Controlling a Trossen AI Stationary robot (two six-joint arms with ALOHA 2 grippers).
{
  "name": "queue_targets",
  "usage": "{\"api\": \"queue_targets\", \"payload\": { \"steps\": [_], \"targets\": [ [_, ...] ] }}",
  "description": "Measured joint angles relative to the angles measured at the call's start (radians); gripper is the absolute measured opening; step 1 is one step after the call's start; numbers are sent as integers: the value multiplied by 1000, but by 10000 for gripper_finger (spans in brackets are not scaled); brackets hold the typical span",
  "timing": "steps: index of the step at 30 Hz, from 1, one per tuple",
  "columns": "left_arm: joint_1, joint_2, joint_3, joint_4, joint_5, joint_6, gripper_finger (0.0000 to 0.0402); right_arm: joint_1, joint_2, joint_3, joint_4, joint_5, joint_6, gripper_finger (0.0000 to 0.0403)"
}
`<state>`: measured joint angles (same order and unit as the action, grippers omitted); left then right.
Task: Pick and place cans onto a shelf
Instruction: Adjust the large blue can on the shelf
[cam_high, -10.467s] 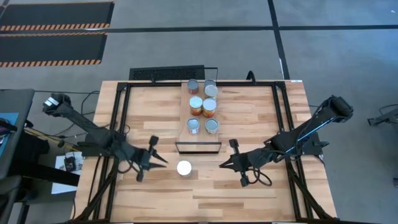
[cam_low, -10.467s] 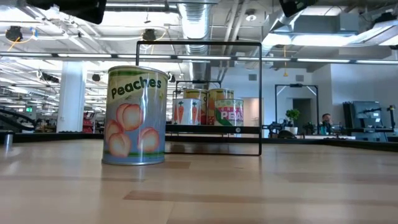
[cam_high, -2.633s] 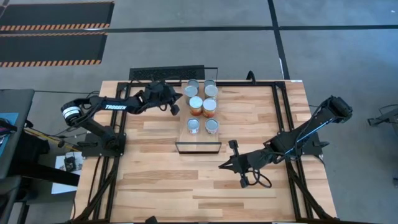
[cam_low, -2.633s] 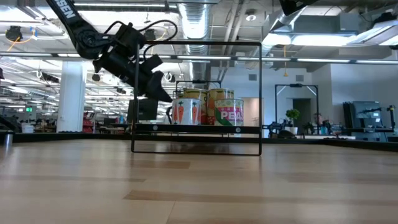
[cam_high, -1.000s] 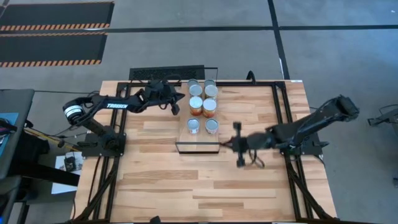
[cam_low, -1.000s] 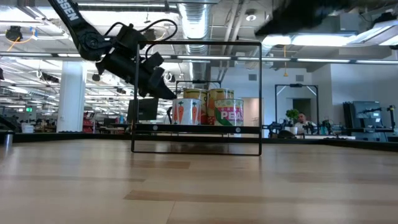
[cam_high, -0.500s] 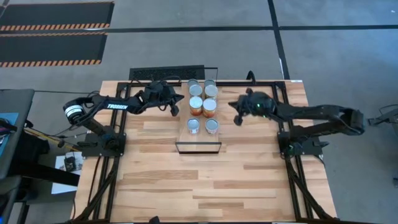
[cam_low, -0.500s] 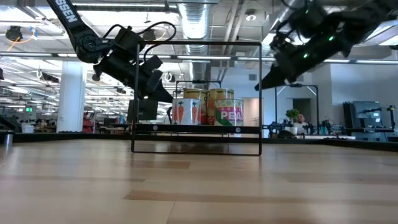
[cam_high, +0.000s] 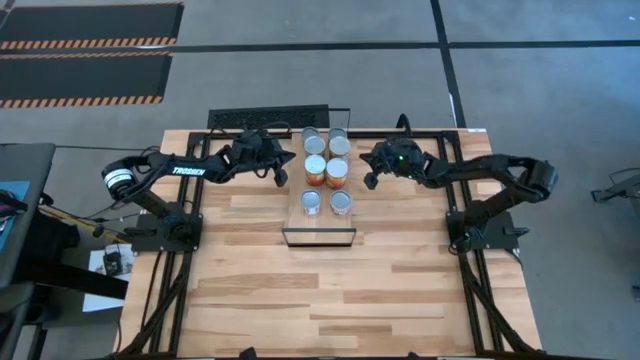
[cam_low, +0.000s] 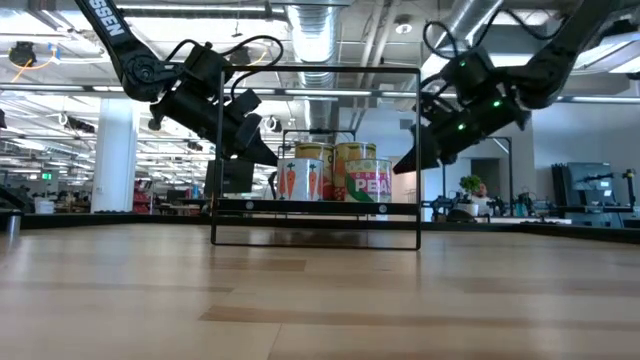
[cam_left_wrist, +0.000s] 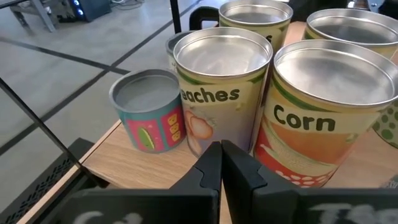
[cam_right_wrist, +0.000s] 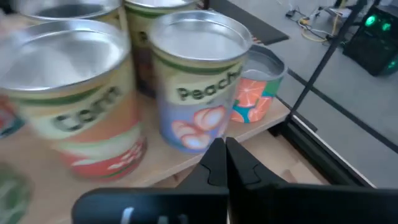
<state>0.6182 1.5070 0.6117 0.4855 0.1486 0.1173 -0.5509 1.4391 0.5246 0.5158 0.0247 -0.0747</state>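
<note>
Several cans (cam_high: 326, 170) stand upright in two rows on the shelf (cam_high: 320, 230), a light plank in a thin black frame at the table's far middle. My left gripper (cam_high: 283, 174) hovers shut just left of the rows, pointing at a Peaches can (cam_left_wrist: 224, 87) and a Corn can (cam_left_wrist: 329, 106). My right gripper (cam_high: 368, 180) hovers shut just right of the rows, facing another Peaches can (cam_right_wrist: 202, 81) and a Corn can (cam_right_wrist: 74, 99). In the low view both grippers (cam_low: 268, 156) (cam_low: 400, 166) hang at can-top height beside the frame.
A black ribbed mat (cam_high: 266, 117) lies at the table's far edge behind the shelf. Black frame rails (cam_high: 195, 200) (cam_high: 455, 195) run along the table's left and right sides. The near half of the wooden tabletop (cam_high: 320, 300) holds no objects.
My right gripper has swung from the table's middle, near the shelf's front end, toward the far edge, then moved left toward the cans, still moving beside the shelf's right side.
</note>
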Motion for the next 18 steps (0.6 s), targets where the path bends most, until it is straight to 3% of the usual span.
{"api": "queue_targets", "payload": {
  "steps": [9,18],
  "targets": [
    [0,0,0,-2,-3,0,0,-7,174,128,4,32,21,3],
    [0,0,0,-3,-2,-8,0,26,218,176,-1,27,21,3]
  ]
}}
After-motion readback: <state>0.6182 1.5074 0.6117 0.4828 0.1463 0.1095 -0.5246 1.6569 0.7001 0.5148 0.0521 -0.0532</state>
